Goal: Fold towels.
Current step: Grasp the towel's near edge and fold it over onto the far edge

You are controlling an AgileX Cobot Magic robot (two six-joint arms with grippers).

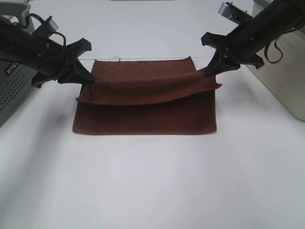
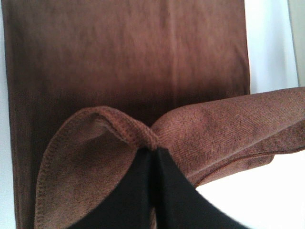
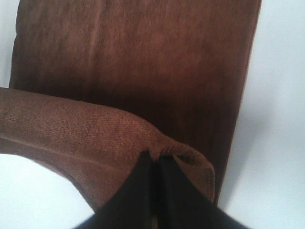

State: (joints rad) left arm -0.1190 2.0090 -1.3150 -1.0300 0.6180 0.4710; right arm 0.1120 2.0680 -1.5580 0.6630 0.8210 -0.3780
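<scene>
The dark reddish-brown towel (image 1: 143, 112) lies on the white table, with a small white tag (image 1: 115, 59) at its far edge. One long edge is lifted and sags across the middle of the towel between the two grippers. My left gripper (image 1: 86, 79) is shut on the towel's left corner (image 2: 138, 136). My right gripper (image 1: 208, 72) is shut on the right corner (image 3: 164, 145). Both wrist views show black fingers (image 2: 143, 191) (image 3: 147, 191) pinched together on the cloth, with the flat part of the towel beyond them.
A grey perforated box (image 1: 14, 90) stands at the left edge of the table. A metal container (image 1: 286, 71) stands at the right. The white table (image 1: 152, 181) stretches towards the front below the towel.
</scene>
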